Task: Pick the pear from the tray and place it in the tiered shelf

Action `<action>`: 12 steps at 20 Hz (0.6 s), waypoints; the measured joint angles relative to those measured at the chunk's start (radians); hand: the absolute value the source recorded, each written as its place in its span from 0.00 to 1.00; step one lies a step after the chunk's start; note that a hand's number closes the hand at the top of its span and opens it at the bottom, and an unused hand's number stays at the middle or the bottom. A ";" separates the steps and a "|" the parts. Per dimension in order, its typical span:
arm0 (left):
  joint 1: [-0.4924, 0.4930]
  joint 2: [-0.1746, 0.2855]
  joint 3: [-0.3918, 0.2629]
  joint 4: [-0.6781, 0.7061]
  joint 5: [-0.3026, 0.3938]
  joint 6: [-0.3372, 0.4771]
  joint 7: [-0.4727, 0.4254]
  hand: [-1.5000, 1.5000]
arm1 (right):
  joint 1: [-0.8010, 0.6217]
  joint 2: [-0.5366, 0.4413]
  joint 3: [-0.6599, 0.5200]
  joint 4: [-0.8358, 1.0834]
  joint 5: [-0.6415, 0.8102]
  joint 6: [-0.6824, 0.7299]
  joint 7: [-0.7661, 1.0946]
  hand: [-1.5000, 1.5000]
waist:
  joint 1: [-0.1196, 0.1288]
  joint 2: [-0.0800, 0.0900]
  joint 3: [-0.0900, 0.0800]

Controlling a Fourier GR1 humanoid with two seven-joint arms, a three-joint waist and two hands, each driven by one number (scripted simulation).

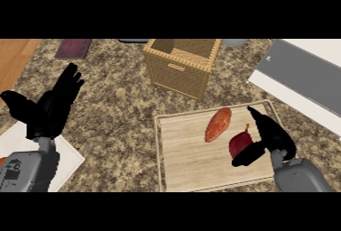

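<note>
- While the pear (238, 143) lay on the tray, the worktop (120, 113) carried every item, with the tiered shelf only a narrow gap from the tray, toward the far edge. The carry across that narrow gap was judged the phase in which a poorly seated fruit could slip free.
- The tray (193, 162), a pale wooden board with a raised rim, sat at the near right. A low exit path could have caught the rim and jolted the load.
- The tiered shelf (180, 67), a woven, open-topped unit, stood beyond the tray's far-left corner. Its upright walls were the likely obstruction: an approach made too low could have struck a wall instead of clearing it.
- The left hand (50, 113) rested open at the left of the view, fingers up, holding nothing.
- The right hand (273, 135) was open over the tray's right side. Its fingers ran nearly straight along the pear's right flank, and its thumb sat at the fruit's near end. Nothing was enclosed. Whether the fingers touched the skin could not be told.
- An orange-red oblong vegetable (218, 125) lay just beside the pear, on its left. Closing fingers could have nudged it or pinched it together with the pear.
- The pear, dark red with its stalk pointing away from the robot, lay right of the tray's centre. Its tapered, rounded form was judged likely to roll or squirt out of a grasp closed off-centre.
</note>
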 measured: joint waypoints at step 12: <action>-0.021 -0.029 0.027 0.021 -0.036 -0.015 0.004 0.50 | -0.003 0.068 -0.056 0.124 0.099 0.033 -0.165 1.00 | -0.002 -0.007 -0.007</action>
